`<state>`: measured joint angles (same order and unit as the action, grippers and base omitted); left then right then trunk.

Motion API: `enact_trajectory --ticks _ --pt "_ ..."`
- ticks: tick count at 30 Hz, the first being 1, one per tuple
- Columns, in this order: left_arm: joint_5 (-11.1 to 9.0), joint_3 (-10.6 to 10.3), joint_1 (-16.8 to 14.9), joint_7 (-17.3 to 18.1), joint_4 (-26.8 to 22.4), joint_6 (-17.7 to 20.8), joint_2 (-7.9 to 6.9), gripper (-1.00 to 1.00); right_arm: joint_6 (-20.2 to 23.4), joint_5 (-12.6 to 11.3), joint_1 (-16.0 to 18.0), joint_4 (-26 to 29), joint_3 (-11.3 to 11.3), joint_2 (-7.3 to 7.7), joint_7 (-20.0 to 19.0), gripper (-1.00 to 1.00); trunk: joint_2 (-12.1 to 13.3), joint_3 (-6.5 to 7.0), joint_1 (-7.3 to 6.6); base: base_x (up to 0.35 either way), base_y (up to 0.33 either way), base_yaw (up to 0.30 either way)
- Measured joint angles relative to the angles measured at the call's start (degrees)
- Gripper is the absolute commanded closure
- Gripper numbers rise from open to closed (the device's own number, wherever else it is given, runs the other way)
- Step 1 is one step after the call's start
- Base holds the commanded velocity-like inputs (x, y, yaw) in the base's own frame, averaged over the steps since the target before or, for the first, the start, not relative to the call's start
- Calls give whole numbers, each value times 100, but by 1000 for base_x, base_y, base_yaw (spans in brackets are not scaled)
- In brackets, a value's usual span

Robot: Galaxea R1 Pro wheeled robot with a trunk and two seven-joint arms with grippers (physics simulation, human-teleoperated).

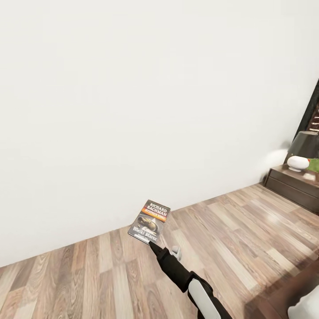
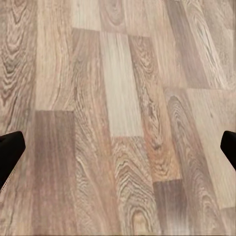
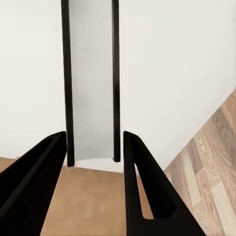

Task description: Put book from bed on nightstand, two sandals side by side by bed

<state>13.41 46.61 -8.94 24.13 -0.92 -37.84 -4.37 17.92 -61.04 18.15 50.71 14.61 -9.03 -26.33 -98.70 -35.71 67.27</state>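
The book (image 1: 150, 220) is a thin paperback with a dark cover, an orange band and white lettering. It hangs above the wood floor near the white wall, with my right gripper (image 1: 153, 243) shut on its lower edge. In the right wrist view the book's (image 3: 91, 88) pale page edge runs between the two black fingers (image 3: 140, 182). A nightstand (image 1: 293, 184), low and dark brown with drawer fronts, stands at the far right. My left gripper (image 2: 118, 152) is open over bare floor planks, its fingertips (image 2: 10, 152) far apart. The sandals are out of view.
On the nightstand sits a dark-shaded lamp (image 1: 305, 144) with a round white base (image 1: 297, 163). A black window frame (image 1: 311, 108) rises behind it. A plain white wall (image 1: 133, 97) stands ahead. A dark brown wooden edge (image 1: 283, 299) is at the lower right corner.
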Motion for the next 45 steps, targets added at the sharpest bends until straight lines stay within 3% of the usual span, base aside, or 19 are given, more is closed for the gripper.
enact_trajectory --ticks 45 --pt "0 -9 0 1 0 1 2 -100 10 -6 0 0 -9 0 -5 100 0 0 0 285 190 -264"
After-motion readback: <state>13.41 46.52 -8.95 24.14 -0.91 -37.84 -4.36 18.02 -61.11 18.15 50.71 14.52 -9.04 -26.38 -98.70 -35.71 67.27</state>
